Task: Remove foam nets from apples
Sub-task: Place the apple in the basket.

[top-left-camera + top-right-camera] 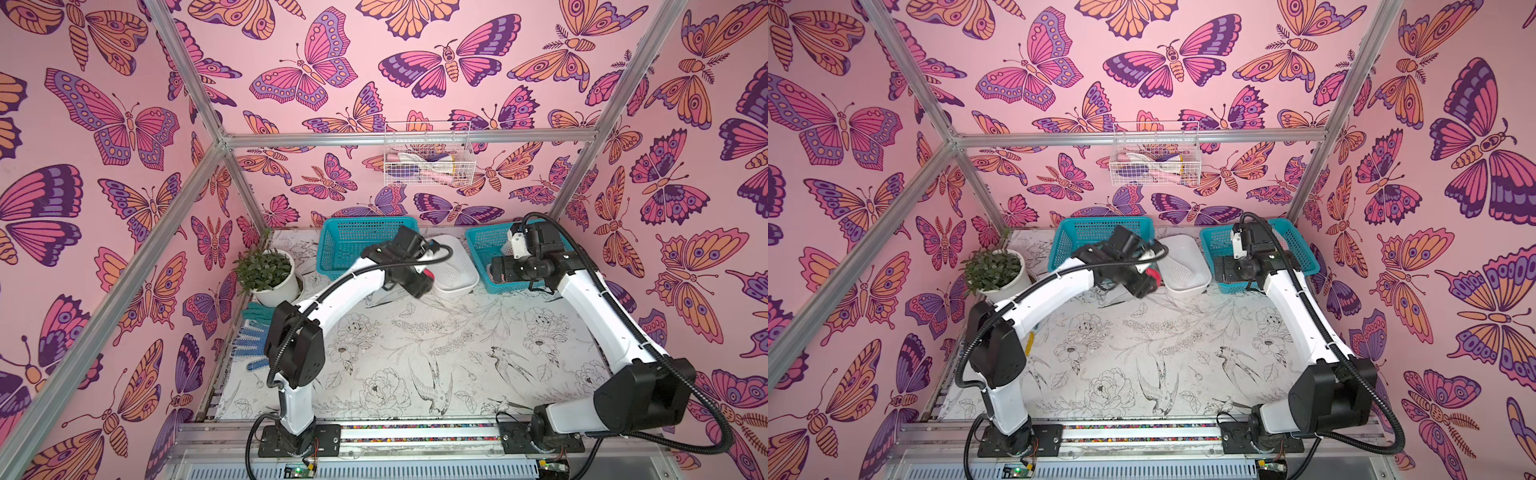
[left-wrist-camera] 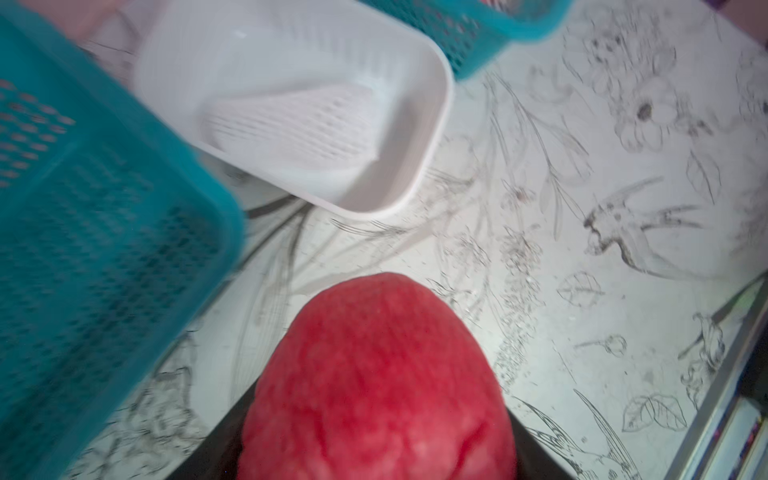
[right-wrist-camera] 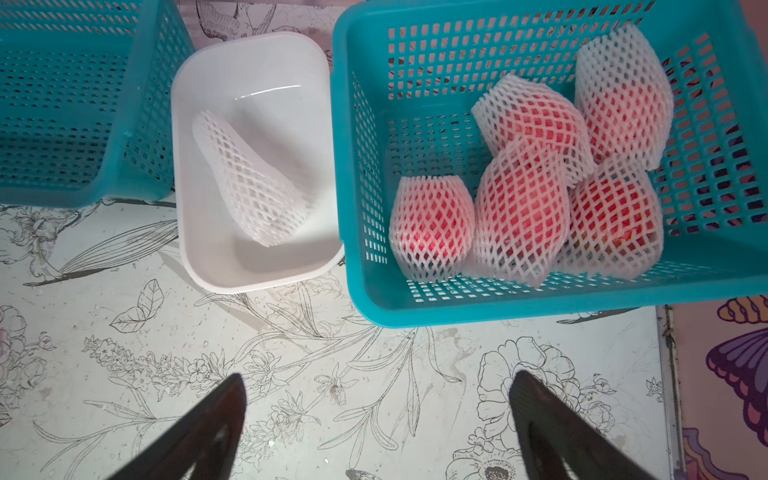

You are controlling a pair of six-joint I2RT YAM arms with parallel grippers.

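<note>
Foam nets [image 3: 519, 216]: five of them wrap apples, all heaped in the right teal basket [image 3: 540, 305] at 1 o'clock on the table (far wall = 12 in both top views).
Empty net [image 3: 249, 183]: lying flat in the white tray [image 3: 249, 283] at 12 o'clock. The tray sits between the two baskets, so it's a short drop for discards from either side.
Bare apple [image 2: 374, 374]: red, no mesh on it, sitting in your left claw [image 1: 1150, 280] around 11–12 o'clock. That's just off the tray's near corner and right by the left teal basket [image 2: 104, 249].
Left claw state: closed around that apple, with dark jaw edges showing either side of it in the wrist view. It's wide-ish only because the fruit is fat and round.
Right claw [image 3: 378, 376]: jaws spread wide, nothing in them, up by the right basket's near edge at 1 o'clock, with floral tablecloth [image 3: 145, 353] behind the fingers.
Left basket contents: what shows looks empty, but part of it hides behind your arm.
My read: one down, five to go. I'd guess the bare apple goes in the left basket, which keeps stripped fruit apart from wrapped.
Watch out: the wrapped ones lean on each other, so pulling one could roll the rest.
</note>
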